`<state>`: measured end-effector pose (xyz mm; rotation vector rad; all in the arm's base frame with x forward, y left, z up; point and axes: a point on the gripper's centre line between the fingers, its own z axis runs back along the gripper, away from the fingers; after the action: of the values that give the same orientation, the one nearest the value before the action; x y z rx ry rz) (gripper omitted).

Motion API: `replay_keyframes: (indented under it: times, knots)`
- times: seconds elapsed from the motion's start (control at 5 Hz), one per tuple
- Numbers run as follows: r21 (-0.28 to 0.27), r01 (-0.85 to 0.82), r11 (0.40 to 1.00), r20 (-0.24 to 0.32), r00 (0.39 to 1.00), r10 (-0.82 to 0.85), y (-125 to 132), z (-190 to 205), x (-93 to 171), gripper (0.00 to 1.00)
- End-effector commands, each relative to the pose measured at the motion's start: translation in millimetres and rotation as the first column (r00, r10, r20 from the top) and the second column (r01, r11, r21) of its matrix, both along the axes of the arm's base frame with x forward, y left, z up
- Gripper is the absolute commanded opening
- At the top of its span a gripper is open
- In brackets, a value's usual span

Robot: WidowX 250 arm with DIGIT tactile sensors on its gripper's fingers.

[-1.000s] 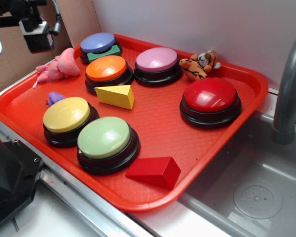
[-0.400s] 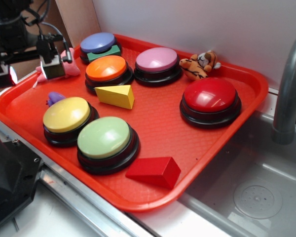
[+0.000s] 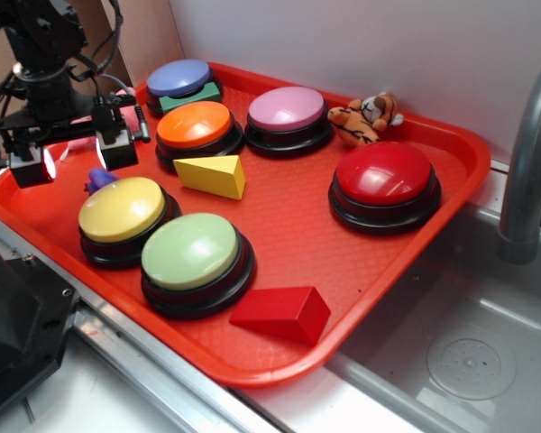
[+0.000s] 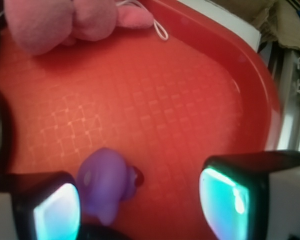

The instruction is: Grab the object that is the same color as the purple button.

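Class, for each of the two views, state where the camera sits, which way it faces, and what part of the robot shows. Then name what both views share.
Exterior: sits off the tray's front, raised, looking down across the red tray at the buttons; arm and open gripper show at left.
Wrist: rides on the gripper, looking down at the tray floor; both fingers show at the bottom.
Shared: the small purple toy, tray and fingers.

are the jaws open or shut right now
Open. In the wrist view the gripper shows its two fingers wide apart, red tray and the small purple toy between them, the toy beside the left one, ungripped.
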<state>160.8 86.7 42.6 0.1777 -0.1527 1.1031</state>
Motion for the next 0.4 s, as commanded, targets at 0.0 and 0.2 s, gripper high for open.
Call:
replay_keyframes:
  times: [0.0, 0.2]
  knots:
    - [-0.029, 0.001, 1.000, 0.056, 0.998, 0.001, 8.2, -13.5, -2.6, 1.00]
    - [-0.080, -0.020, 0.997, 0.090, 0.996, 0.028, 9.1, -21.4, -1.7, 0.93]
